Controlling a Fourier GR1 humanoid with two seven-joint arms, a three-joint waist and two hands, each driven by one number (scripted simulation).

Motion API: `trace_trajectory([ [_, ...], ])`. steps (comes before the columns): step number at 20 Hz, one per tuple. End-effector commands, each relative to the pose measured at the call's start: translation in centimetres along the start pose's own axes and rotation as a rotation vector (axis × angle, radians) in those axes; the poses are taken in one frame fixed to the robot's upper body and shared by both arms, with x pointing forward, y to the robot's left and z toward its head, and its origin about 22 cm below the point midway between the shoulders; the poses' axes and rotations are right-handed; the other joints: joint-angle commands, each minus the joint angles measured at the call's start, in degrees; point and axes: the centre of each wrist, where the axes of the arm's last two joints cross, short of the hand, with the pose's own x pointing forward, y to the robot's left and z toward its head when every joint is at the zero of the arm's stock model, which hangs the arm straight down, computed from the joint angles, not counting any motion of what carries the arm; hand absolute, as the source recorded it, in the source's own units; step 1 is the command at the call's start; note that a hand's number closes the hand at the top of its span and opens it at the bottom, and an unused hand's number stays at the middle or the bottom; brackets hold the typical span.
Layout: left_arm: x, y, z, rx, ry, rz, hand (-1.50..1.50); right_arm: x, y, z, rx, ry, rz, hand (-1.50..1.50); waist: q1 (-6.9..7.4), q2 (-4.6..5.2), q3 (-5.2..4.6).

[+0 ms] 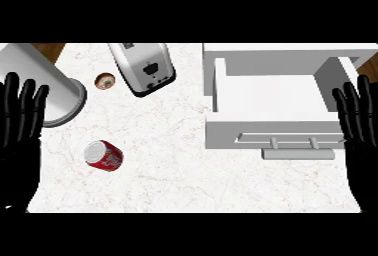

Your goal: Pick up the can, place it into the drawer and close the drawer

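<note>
A red can (104,155) with a silver top stands upright on the white marble counter, left of centre. The white drawer (270,134) stands pulled open at the right, its inside bare, with a bar handle (295,142) on its front. My left hand (18,117) stays open at the left edge, fingers up, a short way left of the can and not touching it. At the right edge my right hand (358,120) is open too, fingers up, beside the drawer's right end.
A silver toaster (144,67) lies at the back centre. A large grey cylinder pot (48,85) stands at the back left, close to my left hand. A small brown round object (105,80) sits between them.
</note>
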Motion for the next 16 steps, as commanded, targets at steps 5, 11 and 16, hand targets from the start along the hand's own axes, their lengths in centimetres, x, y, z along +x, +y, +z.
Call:
trace_trajectory([
  [5, 0.4, -2.4, -0.2, -0.639, -0.079, 0.396, -1.5, -0.4, 0.3, -0.2, 0.01, -0.029, -0.005, -1.5, -1.9, 0.06, -1.61],
  [11, -2.4, 4.3, 1.7, -0.931, 0.291, 0.294, -1.5, -2.9, -1.9, 2.1, -0.079, 0.301, 0.031, -1.5, -0.76, 0.26, -1.35],
  [16, -1.5, 10.7, 1.1, -0.978, 0.282, 0.318, -1.5, -3.2, -2.5, 2.7, -0.113, 0.314, 0.021, -1.5, -0.08, -0.02, -1.24],
])
